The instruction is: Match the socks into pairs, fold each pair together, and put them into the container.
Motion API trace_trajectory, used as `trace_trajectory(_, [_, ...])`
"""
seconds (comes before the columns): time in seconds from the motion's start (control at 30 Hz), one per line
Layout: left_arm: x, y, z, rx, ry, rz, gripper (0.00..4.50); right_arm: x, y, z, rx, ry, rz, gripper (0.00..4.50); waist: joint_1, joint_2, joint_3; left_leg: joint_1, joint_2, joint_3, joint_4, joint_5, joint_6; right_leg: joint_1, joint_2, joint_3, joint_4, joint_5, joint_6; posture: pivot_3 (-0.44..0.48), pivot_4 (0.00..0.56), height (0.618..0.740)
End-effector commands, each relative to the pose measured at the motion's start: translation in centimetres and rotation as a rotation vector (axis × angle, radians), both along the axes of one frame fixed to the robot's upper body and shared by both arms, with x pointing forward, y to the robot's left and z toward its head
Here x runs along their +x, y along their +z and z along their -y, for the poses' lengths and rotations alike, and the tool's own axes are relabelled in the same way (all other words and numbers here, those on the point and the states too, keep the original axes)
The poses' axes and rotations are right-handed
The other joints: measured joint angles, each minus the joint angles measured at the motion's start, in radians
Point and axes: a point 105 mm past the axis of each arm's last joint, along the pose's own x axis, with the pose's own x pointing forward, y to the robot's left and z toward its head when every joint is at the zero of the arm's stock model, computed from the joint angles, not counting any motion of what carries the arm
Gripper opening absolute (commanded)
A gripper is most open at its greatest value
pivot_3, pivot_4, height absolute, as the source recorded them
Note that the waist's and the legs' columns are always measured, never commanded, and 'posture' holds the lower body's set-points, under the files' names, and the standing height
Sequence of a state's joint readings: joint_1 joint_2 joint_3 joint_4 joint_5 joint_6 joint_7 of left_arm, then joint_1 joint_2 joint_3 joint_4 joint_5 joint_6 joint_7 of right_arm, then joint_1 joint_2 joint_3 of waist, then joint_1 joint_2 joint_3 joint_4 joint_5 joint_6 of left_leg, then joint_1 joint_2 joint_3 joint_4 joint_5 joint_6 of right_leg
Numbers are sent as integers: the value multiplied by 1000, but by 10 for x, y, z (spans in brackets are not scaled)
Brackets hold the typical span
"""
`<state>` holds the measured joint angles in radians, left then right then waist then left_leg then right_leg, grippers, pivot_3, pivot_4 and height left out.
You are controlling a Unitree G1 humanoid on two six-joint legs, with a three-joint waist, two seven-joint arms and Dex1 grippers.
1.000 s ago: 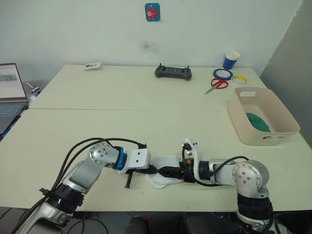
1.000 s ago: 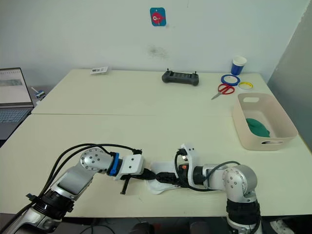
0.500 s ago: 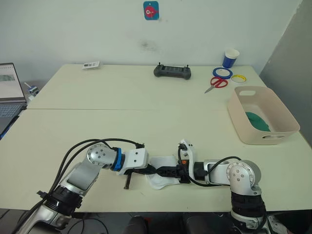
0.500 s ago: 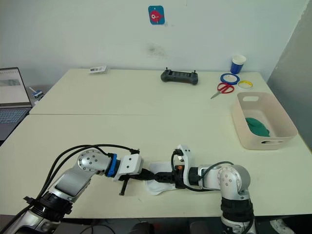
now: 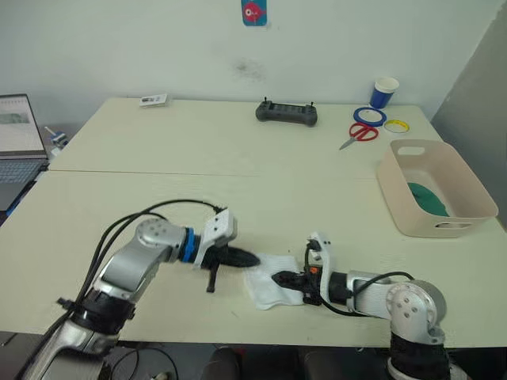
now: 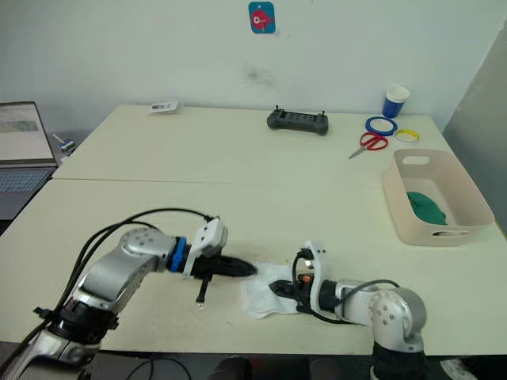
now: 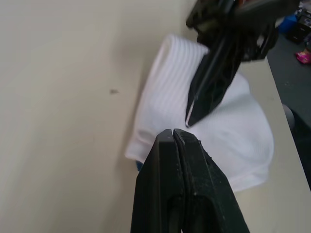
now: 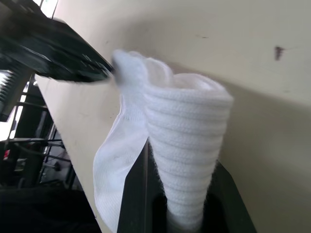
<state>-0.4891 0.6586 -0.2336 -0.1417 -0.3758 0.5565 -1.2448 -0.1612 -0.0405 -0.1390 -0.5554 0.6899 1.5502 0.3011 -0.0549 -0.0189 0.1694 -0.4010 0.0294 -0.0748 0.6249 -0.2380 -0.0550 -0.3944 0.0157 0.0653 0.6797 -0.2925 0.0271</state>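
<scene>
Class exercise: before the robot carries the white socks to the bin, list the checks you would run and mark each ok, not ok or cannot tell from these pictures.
1. Right gripper fingers clamped on the white socks: ok.
2. Left gripper shut and off the fabric: ok.
3. Both white socks in the bundle: cannot tell.
4. Container has room beside the green socks: ok.
5. Table between socks and container free of objects: ok.

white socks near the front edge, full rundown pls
The white socks are soft ribbed knit, lying bunched on the beige table near its front edge, between the two arms. One end is pinched between the fingers of the right gripper; the rest spreads flat. The left gripper, fingers shut, sits just beside the fabric, apparently not gripping it. A sliver of blue shows at one edge.
</scene>
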Motion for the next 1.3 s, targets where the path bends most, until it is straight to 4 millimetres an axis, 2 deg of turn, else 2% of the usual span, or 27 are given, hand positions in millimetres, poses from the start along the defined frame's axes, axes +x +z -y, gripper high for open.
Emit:
trace_trajectory(0.03, [11, 46, 37, -119, 5, 102, 178, 4, 23, 15, -7, -119, 173, 4, 7, -1, 1, -1, 0, 0, 0, 0, 0, 0, 0, 0, 0, 0, 0, 0, 150, 740])
trace_trajectory(0.13, [15, 70, 64, -173, -19, 117, 892, 0, 33, 26, -19, -198, 250, 0, 2, -2, 2, 0, 0, 0, 1, 0, 0, 0, 0, 0, 0, 0, 1, 0, 150, 740])
trace_trajectory(0.27, [17, 84, 97, -162, -76, 169, 2123, -13, 48, 45, -81, -299, 376, 0, -3, -1, 3, 0, 0, 0, 0, 0, 0, 0, 1, 0, 0, 0, 2, 0, 150, 740])
trace_trajectory(0.33, [20, 91, 114, -165, -100, 206, 2692, -19, 62, 62, -106, -383, 472, 0, -2, -1, 4, 0, 0, 1, 0, 0, 0, 0, 1, 1, 0, -1, 3, 0, 150, 740])
trace_trajectory(0.43, [23, 92, 126, -161, -123, 224, 3660, -19, 83, 85, -156, -463, 603, 0, -4, -2, 6, 0, 0, 1, 1, 0, 0, 0, 1, 2, 0, -1, 3, 0, 150, 740])
trace_trajectory(0.53, [26, 86, 127, -125, -151, 261, 4484, -16, 111, 117, -294, -516, 758, 0, -6, -3, 7, 1, -1, 5, 2, 0, 0, 0, 0, 6, 0, 0, 5, 0, 150, 740])
trace_trajectory(0.63, [28, 83, 121, -113, -166, 254, 4484, -16, 140, 146, -534, -511, 895, 0, -5, -2, 11, 1, -1, 6, 2, 0, 0, 0, 0, 6, 0, 0, 5, 0, 150, 740])
trace_trajectory(0.73, [27, 82, 118, -109, -178, 251, 4484, -4, 172, 173, -792, -495, 1001, 0, -4, -2, 13, 1, -1, 5, 3, 0, 0, 0, 1, 6, 0, 0, 5, 0, 150, 740])
trace_trajectory(0.87, [22, 84, 121, -122, -192, 244, 4484, 18, 184, 203, -1145, -420, 1062, 0, 4, -4, 14, 0, -1, 5, 2, 0, 0, 0, 1, 5, -2, 0, 5, 0, 150, 740])
trace_trajectory(1.03, [18, 90, 126, -148, -203, 243, 4484, 54, 183, 237, -1613, -194, 1158, 0, 7, -4, 15, 0, -3, 9, 3, 0, 0, 1, -2, 8, -4, 0, 6, 0, 150, 740])
trace_trajectory(1.13, [17, 93, 129, -158, -200, 247, 4484, 70, 176, 250, -1718, -97, 1177, 0, 6, -4, 15, 0, -2, 10, 3, 0, 0, 1, -2, 8, -4, 0, 6, 0, 150, 740])
trace_trajectory(1.3, [14, 93, 130, -166, -203, 249, 4484, 93, 160, 261, -1773, -20, 1142, 0, 0, -4, 15, 1, -2, 9, 4, 0, 0, 1, -2, 9, -1, 0, 6, 0, 150, 740])
